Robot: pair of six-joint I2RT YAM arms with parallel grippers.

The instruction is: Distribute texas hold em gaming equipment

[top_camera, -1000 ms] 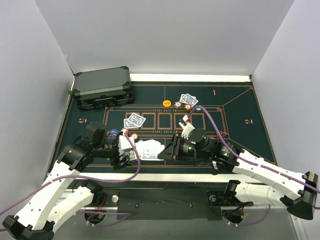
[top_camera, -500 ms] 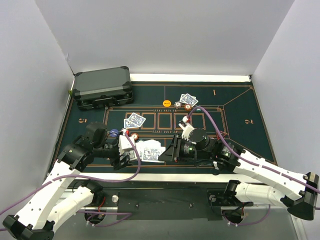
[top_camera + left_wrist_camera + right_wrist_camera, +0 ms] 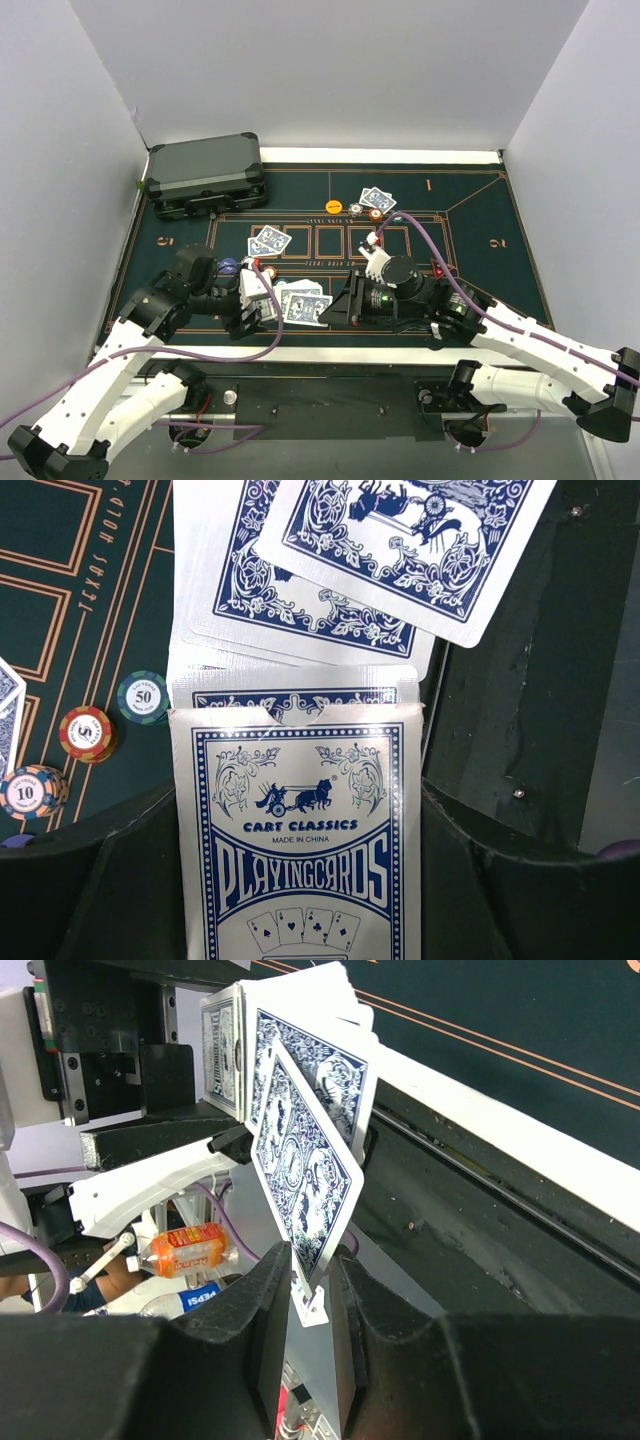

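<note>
My left gripper (image 3: 256, 300) (image 3: 296, 880) is shut on a blue and white playing card box (image 3: 295, 830), which shows partly in the left wrist view. Blue-backed cards (image 3: 300, 590) stick out of its open end. My right gripper (image 3: 333, 303) (image 3: 310, 1280) is shut on the lower corner of the top card (image 3: 300, 1175) (image 3: 400, 540), which is fanned out from the deck. Both grippers meet low over the near middle of the green felt mat (image 3: 480, 240). Two face-down cards (image 3: 268, 241) lie at the mat's left, and more cards (image 3: 378, 199) with chips (image 3: 355, 208) lie farther back.
A dark grey hard case (image 3: 206, 176) stands at the back left corner. Teal (image 3: 142, 697), red (image 3: 87, 733) and white-rimmed (image 3: 35, 791) chips lie by my left arm. An orange chip (image 3: 335, 207) lies at the back centre. White walls close in three sides.
The pinched card has slid farther out of the deck toward the right gripper. The left gripper with the box has shifted slightly right and lower.
</note>
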